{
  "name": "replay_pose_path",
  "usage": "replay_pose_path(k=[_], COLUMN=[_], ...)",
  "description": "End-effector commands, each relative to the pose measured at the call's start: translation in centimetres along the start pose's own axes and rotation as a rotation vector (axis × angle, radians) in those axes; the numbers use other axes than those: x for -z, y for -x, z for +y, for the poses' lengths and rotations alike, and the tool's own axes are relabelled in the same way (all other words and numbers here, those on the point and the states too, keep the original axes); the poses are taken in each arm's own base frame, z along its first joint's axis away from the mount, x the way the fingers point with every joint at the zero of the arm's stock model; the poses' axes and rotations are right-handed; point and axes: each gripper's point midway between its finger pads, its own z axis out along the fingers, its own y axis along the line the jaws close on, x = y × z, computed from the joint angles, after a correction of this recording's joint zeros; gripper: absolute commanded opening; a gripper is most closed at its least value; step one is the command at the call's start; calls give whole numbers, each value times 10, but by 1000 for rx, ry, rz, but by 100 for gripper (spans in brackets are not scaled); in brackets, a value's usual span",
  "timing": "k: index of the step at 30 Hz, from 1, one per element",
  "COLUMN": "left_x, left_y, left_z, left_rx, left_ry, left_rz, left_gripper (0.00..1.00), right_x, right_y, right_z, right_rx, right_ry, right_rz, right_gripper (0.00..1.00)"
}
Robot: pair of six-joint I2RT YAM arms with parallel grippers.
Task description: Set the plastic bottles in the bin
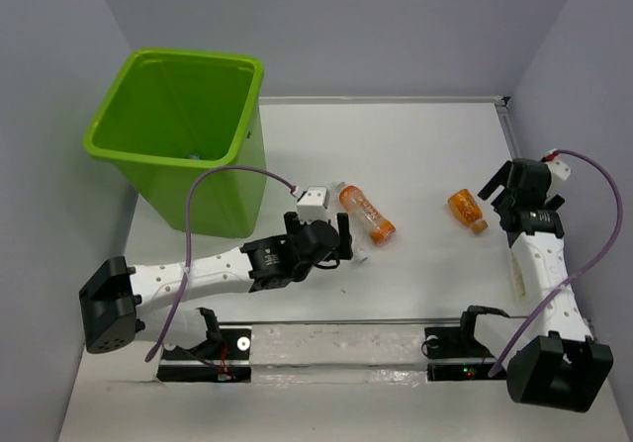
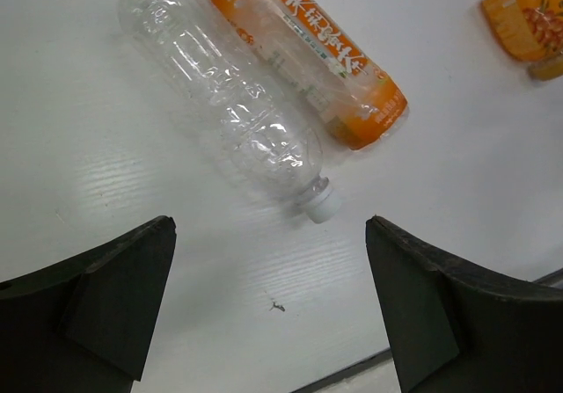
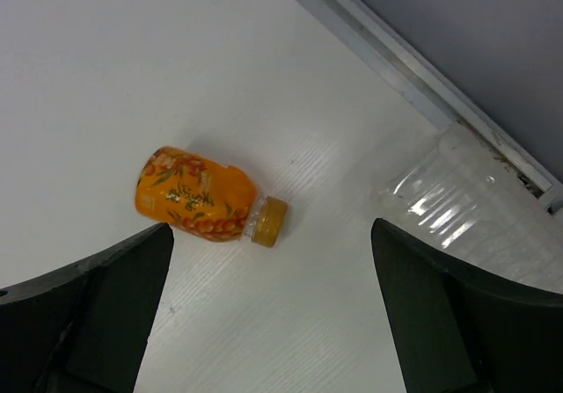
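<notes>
Over clear bottle [image 2: 229, 103], left hand [image 2: 268, 226] splayed; right hand [image 3: 273, 228] splayed over orange bottle [image 3: 193, 195].

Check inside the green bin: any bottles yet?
Only a small bluish glint shows low inside the bin; its near wall hides most of the floor, so I cannot tell.

bin [image 1: 198, 200]: lime green
clear bottle [image 2: 229, 120]: see-through, white cap
long bottle [image 2: 308, 54]: orange label, white lettering
small bottle [image 3: 195, 195]: orange, leaf-and-berry print, amber cap
table [image 1: 425, 155]: white
</notes>
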Motion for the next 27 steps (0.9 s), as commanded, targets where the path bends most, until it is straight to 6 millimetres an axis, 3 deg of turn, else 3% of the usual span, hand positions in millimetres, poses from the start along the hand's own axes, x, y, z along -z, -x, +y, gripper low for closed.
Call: replay_pose_path(k=[1,2,6,8,14,21,25,26,27], left_x=[-8,-11,-27,-37,-65,-90,-108,-110,-113], left_y=[23,20,8,1,-4,-9,-15,-15,-18], left_z=[9,11,13,18,30,38,44,42,43], left_rx=[185,191,214,216,255,237,193,190,186], left_ry=[47,57,78,101,125,152,181,180,185], left_rz=[-174,-169,-150,-133,-108,-79,-53,-52,-45], left_gripper=[99,99,99,99,99,99,99,99,99], right_x=[-4,-2,-10,-26,-77,-93,-90,-85,-84], right_y=[-17,-28,-49,-51,-69,-105,-125,-130,-130], right_z=[45,61,81,86,80,86,93,100,105], right_rx=[124,149,218,239,325,365,341,325,293], right_ry=[240,331,431,415,279,269,287,328,343], right_rz=[137,201,314,348,440,520,543,555,545], right_gripper=[98,95,94,94,96,95,76,60,54])
